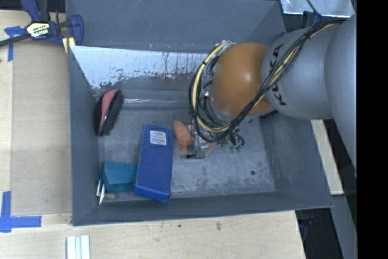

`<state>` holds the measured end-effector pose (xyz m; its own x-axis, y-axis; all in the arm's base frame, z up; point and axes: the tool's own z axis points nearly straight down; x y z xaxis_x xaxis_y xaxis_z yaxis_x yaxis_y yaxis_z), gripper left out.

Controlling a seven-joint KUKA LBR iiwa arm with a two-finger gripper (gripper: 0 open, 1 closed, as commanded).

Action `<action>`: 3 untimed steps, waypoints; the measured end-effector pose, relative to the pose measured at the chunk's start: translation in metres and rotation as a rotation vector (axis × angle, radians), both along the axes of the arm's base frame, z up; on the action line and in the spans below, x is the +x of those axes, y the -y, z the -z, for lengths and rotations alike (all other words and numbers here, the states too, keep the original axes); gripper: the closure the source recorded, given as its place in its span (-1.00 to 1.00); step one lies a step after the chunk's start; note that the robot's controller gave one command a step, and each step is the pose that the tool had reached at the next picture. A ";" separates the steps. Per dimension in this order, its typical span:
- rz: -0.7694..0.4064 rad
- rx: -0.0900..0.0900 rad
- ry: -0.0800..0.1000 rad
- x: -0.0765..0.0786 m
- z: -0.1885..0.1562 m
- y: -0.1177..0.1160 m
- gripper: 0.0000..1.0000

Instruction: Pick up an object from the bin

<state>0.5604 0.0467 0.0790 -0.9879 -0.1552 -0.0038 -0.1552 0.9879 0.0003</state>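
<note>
My gripper [195, 150] is low in the middle of the bin, mostly hidden under the arm's orange cover and cables. An orange-brown lumpy thing [182, 132] lies right at its tip, touching or partly under it; whether it sits between the fingers I cannot tell. Just to the left lies a blue rectangular box [154, 162] with a white label, set at a slight tilt.
A teal block [119, 176] rests at the front left corner beside the blue box. A black brush with a pink face [108, 110] leans at the left wall. The arm reaches in from the right and covers the bin's right back part.
</note>
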 end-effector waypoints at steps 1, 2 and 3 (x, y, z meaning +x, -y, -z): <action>0.000 0.000 0.000 0.000 0.000 0.000 1.00; 0.019 0.000 -0.001 0.033 -0.092 -0.020 1.00; 0.020 0.000 -0.001 0.033 -0.092 -0.020 1.00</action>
